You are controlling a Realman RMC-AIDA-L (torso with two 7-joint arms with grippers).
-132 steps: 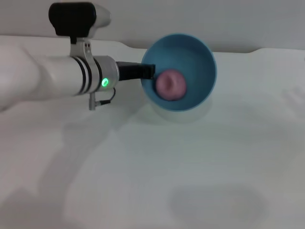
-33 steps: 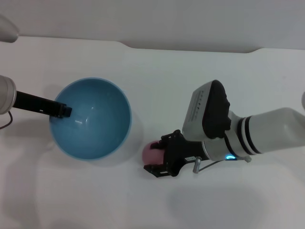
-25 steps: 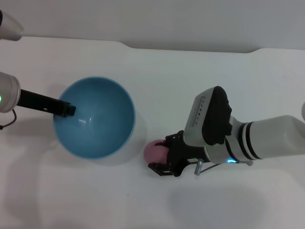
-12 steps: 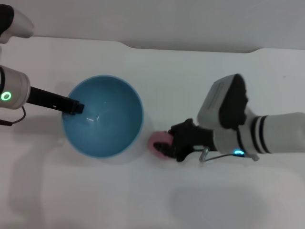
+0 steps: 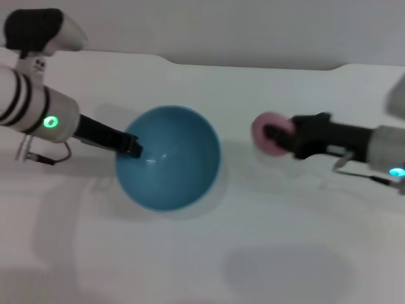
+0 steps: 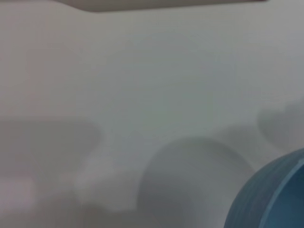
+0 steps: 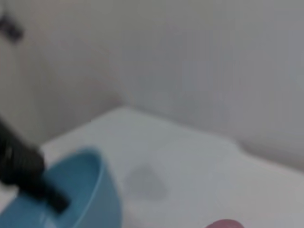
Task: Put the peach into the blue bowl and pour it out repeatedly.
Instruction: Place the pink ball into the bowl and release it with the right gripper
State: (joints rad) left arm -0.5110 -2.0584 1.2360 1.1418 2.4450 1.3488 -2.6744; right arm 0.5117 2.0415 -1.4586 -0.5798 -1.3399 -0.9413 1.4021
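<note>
**A:** What does the head camera show of the setting?

**B:** A plain white tabletop [image 5: 209, 253] with a pale wall behind it. The round, deep, light-blue glossy plastic bowl [image 5: 169, 158] is the landmark, left of centre. The left gripper [image 5: 130, 147] comes in from the bowl's left, its black fingers closed over the near-left rim, gripping the bowl.

**A:** And the fruit?

**B:** The small round pink matte toy peach [image 5: 269, 133] is to the right of the bowl, well apart from it and lifted off the table. The right gripper [image 5: 278, 135] reaches in from the right with its dark fingers clamped on the peach.

**A:** What about the left wrist camera?

**B:** Mostly blurred white table [image 6: 142, 95], with a curved slice of the bowl's blue outer wall [image 6: 270, 194] at one corner and a soft round shadow beside it. No fingers show there.

**A:** The right wrist camera?

**B:** The bowl [image 7: 90, 194] sits low in the picture, with the left gripper [image 7: 56, 199] a dark shape across its rim. A sliver of the peach [image 7: 225, 223] peeks in at the picture's edge, apart from the bowl. Behind are the table [image 7: 199, 166] and the wall
</note>
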